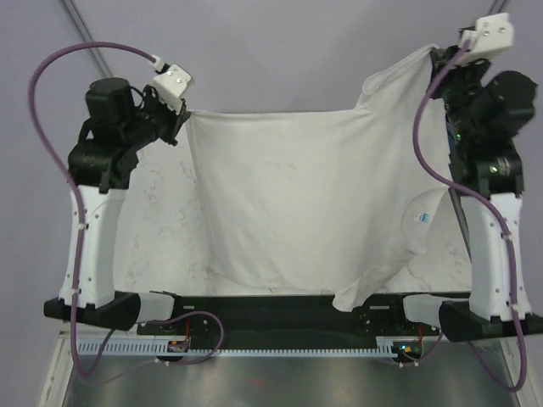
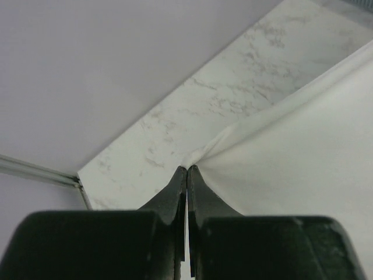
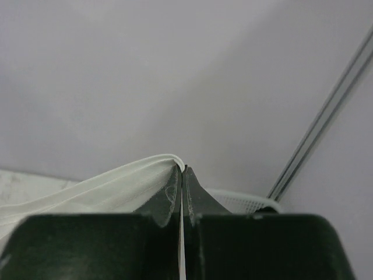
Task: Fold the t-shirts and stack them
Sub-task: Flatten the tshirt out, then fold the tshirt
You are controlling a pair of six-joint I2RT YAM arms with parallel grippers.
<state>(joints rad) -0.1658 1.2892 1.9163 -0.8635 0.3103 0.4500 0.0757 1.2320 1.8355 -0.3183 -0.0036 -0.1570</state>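
Observation:
A large plain white t-shirt (image 1: 297, 195) hangs stretched between my two arms above the marbled table (image 1: 161, 220). My left gripper (image 1: 181, 117) is shut on the shirt's far left corner; the left wrist view has the cloth (image 2: 303, 157) pinched at the tips of that gripper (image 2: 187, 169). My right gripper (image 1: 437, 59) is shut on the far right corner, held higher, and in the right wrist view a folded edge of the shirt (image 3: 105, 186) leaves that gripper (image 3: 182, 169). The shirt's lower edge (image 1: 356, 297) drapes down to the arm bases. A bit of dark clothing shows in a basket.
A white lattice basket (image 3: 245, 201) shows just behind the right fingers. A metal frame bar (image 3: 320, 122) runs diagonally at the right. The black base rail (image 1: 288, 309) with the arm mounts lies along the near table edge.

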